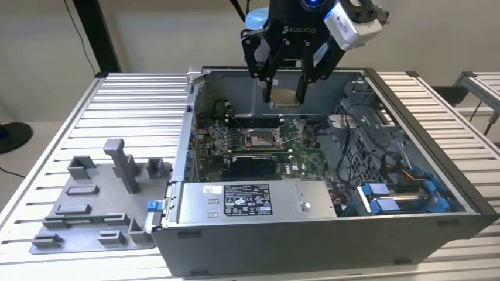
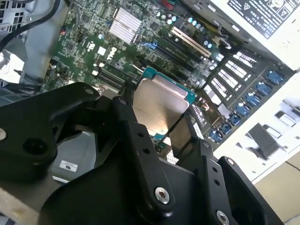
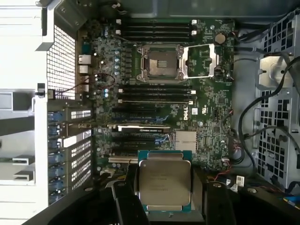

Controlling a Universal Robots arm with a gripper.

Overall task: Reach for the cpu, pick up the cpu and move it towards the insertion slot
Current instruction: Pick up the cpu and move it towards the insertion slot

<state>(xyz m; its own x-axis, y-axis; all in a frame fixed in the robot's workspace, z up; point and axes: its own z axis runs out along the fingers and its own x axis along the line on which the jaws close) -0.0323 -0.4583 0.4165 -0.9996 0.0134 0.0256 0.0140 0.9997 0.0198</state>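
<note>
pincer (image 1: 284,93) clamping the cpu (image 1: 284,96) by its edges, hanging it above the open case (image 1: 328,234), cpu (image 3: 164,180) showing flat between the fingers (image 2: 140,140), slot (image 3: 161,62) sitting open farther along the board, well apart

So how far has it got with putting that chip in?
The pickup looks done: the gripper is shut on the cpu and holds it in the air above the open case. In hand is the carry toward the slot, which sits open on the board with its frame flipped aside. Left: the cpu is not over the slot yet; in the first wrist view they are well apart.
</note>
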